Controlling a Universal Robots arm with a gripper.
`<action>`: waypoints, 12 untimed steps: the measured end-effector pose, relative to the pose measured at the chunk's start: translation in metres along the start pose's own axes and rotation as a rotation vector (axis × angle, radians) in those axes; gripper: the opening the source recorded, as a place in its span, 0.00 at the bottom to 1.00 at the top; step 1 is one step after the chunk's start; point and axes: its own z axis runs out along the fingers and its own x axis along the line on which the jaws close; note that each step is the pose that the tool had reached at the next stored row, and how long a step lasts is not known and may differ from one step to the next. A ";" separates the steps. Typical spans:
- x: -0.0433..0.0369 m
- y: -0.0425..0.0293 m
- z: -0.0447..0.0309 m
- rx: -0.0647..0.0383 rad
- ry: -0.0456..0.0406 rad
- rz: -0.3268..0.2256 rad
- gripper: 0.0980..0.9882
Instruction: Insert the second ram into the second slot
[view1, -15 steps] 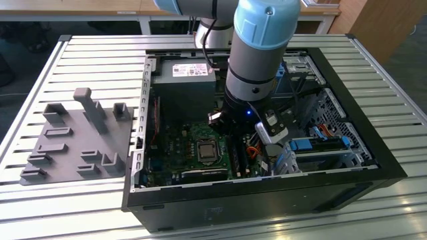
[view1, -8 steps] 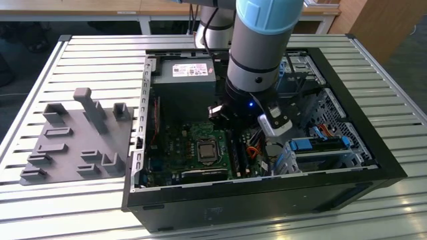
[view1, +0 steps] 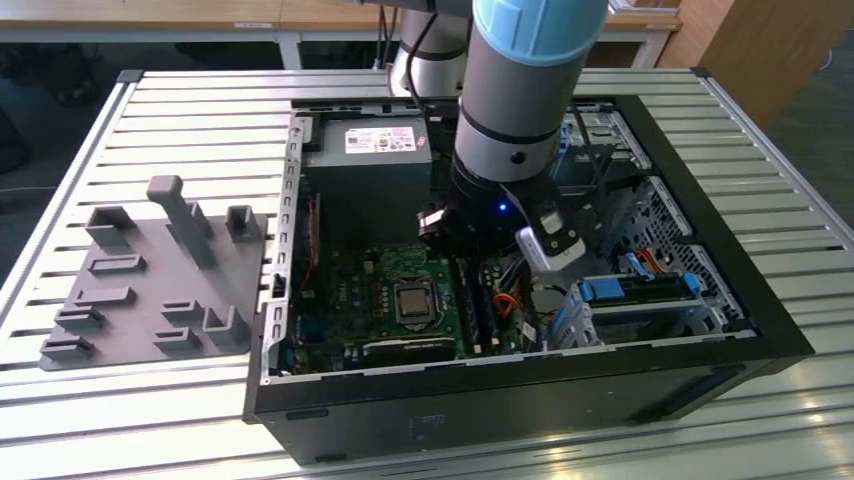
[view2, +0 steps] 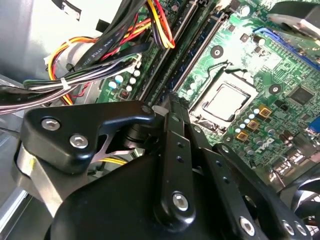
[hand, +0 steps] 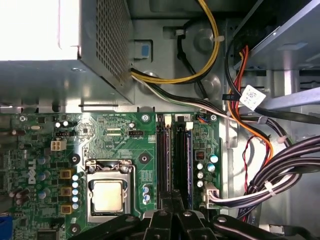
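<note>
A long dark stick with a blue edge, the second ram (hand: 186, 160), stands in a slot to one side of the processor socket (hand: 107, 195). It also shows in the second wrist view (view2: 200, 50) and in the exterior view (view1: 487, 315). A second dark slot (hand: 163, 160) runs parallel beside it, on the socket side. My gripper (hand: 172, 197) is shut, its fingertips meeting just over the slots' end (view2: 170, 102). Nothing shows between the fingers. I cannot tell whether they touch the ram. The arm (view1: 514, 130) reaches down into the open computer case (view1: 534, 390).
A grey power supply box (view1: 367, 150) fills the case's far corner. Cable bundles (hand: 280, 170) run close beside the slots. Blue-tabbed drive bays (view1: 641, 295) stand at the exterior view's right. A grey holder tray (view1: 147, 280) lies on the slatted table at the left.
</note>
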 end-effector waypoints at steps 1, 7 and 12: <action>0.0000 -0.0001 0.0014 0.000 0.0000 0.000 0.01; -0.0002 -0.0004 0.0094 0.000 -0.0001 0.000 0.01; -0.0003 -0.0007 0.0154 0.000 0.0000 0.000 0.01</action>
